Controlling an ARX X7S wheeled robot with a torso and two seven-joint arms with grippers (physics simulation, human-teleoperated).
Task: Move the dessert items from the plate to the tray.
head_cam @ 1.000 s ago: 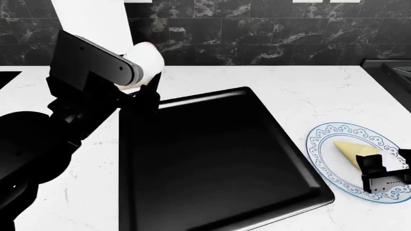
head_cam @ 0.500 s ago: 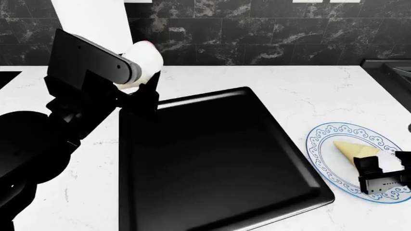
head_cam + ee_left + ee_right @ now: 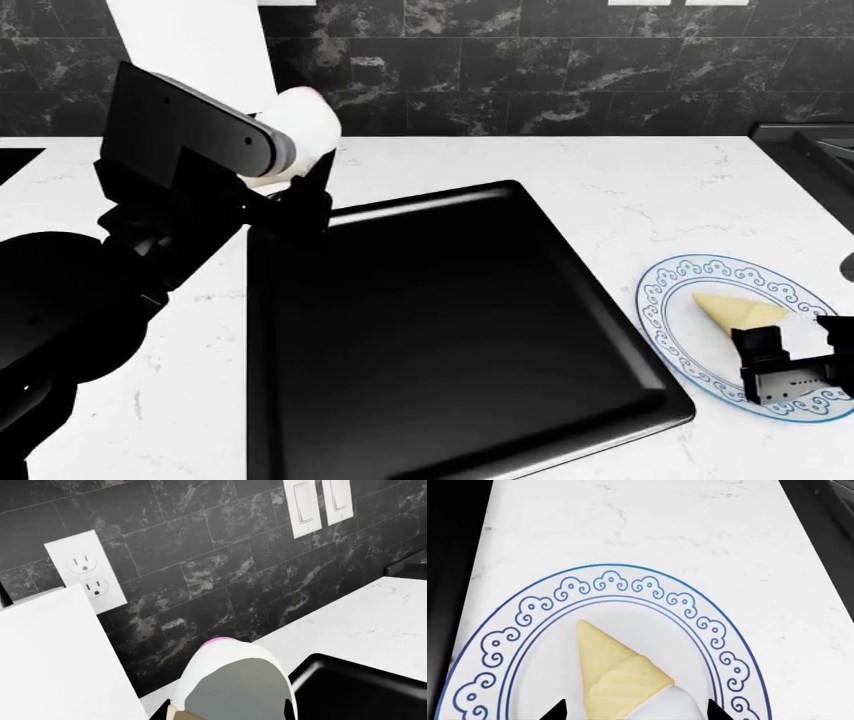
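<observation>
Left gripper [image 3: 300, 195] clamps an ice-cream cone [image 3: 304, 130] above the tray's [image 3: 454, 340] far-left corner; right gripper [image 3: 797, 368], fingers apart, straddles the second cone [image 3: 737, 312] on the plate [image 3: 674, 300].

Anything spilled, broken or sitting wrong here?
Nothing stands out. One ice-cream cone lies on its side on the plate, intact. The other cone is held in the left claw at the tray corner.
</observation>
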